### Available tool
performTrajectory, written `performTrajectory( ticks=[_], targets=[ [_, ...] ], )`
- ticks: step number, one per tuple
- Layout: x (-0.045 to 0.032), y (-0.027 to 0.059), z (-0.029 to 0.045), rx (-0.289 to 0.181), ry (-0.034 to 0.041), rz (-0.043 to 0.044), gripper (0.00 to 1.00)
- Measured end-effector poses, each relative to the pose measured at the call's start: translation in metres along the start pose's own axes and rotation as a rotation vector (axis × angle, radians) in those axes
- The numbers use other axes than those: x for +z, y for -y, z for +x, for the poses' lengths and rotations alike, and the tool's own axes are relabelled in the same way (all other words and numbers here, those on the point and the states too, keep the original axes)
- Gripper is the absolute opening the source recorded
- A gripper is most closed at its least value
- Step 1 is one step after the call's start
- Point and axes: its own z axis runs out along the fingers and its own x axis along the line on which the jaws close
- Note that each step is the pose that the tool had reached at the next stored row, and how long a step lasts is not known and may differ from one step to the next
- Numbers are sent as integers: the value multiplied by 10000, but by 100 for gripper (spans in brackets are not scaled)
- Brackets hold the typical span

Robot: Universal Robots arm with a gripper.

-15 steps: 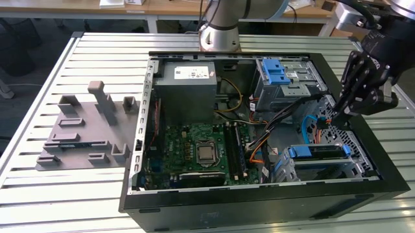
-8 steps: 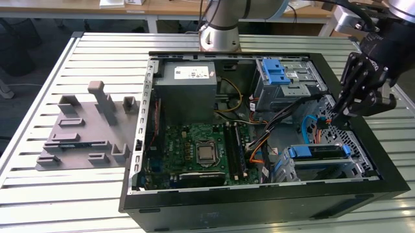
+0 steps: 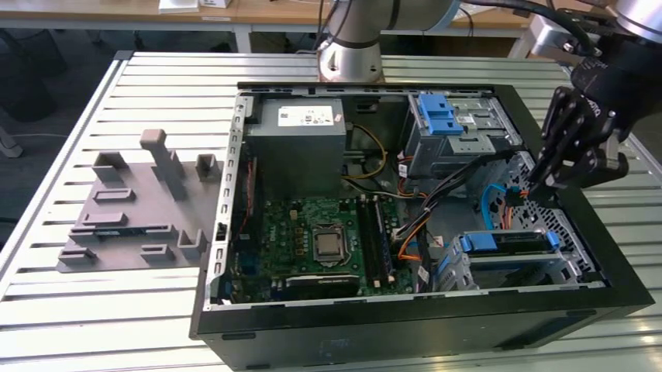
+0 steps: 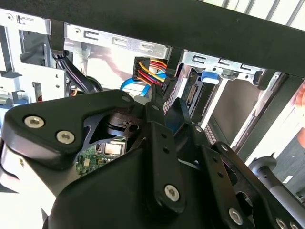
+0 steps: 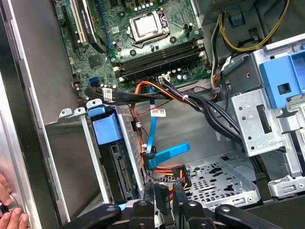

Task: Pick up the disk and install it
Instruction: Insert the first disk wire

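Holding the part-open, empty fingers just short of a power connector (image 5: 162,190) (the one trailing red, orange and yellow wires). Reaching down with the black gripper (image 3: 529,190) into the open computer case (image 3: 414,325), at the exterior view's right. Just beside the connector: a flat blue data cable (image 5: 164,155) and a bundle of black cables (image 5: 206,108). Near the fingers, though apart from them, the disk (image 3: 509,242), seated in the drive cage (image 3: 567,267) in the case's corner at the exterior view's right, blue rails showing at its end. Farther along the same wall, a second cage (image 3: 467,143) with a blue latch (image 3: 443,116). Across the case floor, the green motherboard (image 3: 310,240), and beyond it the grey power-supply box (image 3: 300,128). Underneath it all, the slatted worktop (image 3: 62,310), carrying a grey moulded fixture (image 3: 135,209) at the exterior view's left. At the case's edge in the first wrist view, a person's hand (image 5: 8,210).
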Motion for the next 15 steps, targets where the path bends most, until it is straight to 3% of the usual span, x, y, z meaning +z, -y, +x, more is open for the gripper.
performTrajectory(
  ticks=[15],
  targets=[
    [59,1,-5,5,-111,35,30]
  ],
)
